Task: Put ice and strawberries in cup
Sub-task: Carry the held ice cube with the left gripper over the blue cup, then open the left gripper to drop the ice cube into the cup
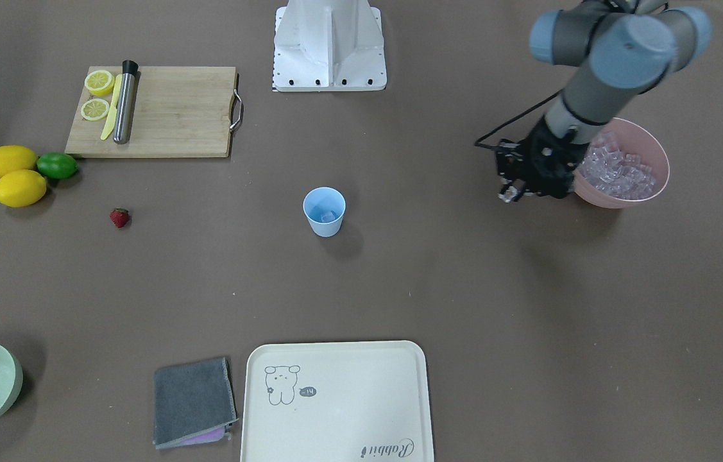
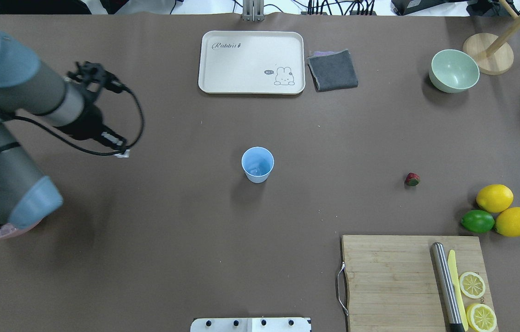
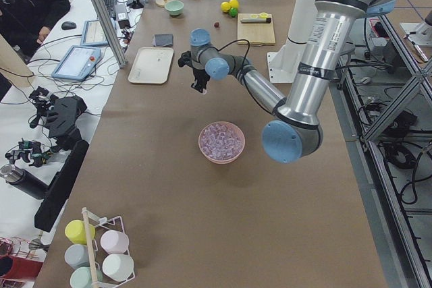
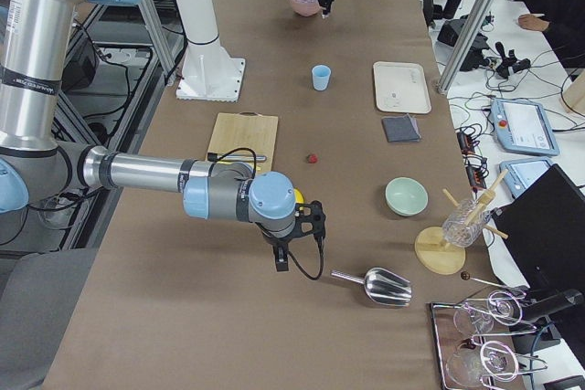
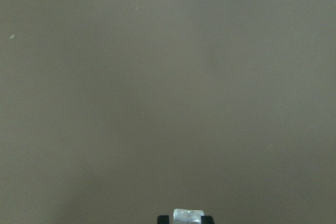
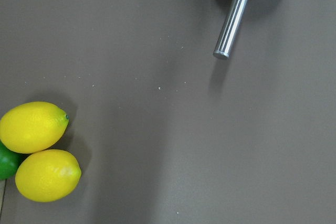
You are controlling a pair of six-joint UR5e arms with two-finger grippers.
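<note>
My left gripper (image 2: 121, 153) is pinched on one ice cube (image 5: 188, 215), hanging over bare table between the bowl (image 1: 614, 200) of ice at the left end and the cup (image 2: 257, 164) mid-table. Strawberry (image 2: 412, 179) lies toward the right end, near the lemons (image 2: 495, 198). Right gripper (image 4: 281, 262): can't tell its spread.

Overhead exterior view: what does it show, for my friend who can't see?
The robot's left hand holds an ice cube, left of the blue cup in the middle. A strawberry lies to the cup's right, with lemons and a lime farther right.
</note>
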